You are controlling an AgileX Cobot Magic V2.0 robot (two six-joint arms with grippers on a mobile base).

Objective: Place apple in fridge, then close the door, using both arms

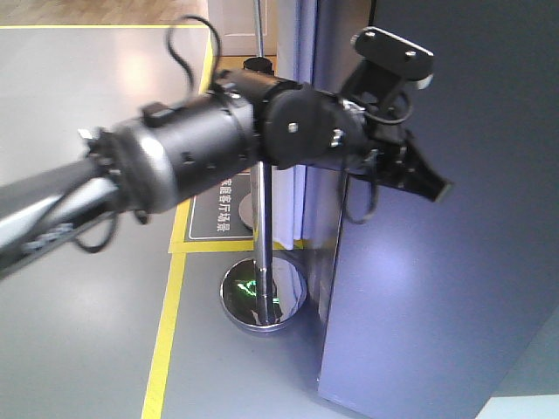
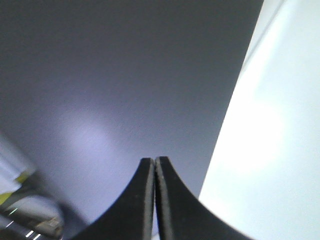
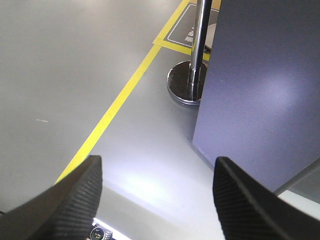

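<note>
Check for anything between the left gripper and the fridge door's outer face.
Nothing visible. The left gripper, fingers pressed together, points straight at the door; only bare dark grey panel lies ahead of it.

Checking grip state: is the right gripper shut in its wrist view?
No: the right gripper has its fingers spread wide apart, bare floor between.

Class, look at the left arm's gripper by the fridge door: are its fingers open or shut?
Shut. In the left wrist view the two black fingers of the left gripper lie pressed together with nothing between them, pointing at the door.
</note>
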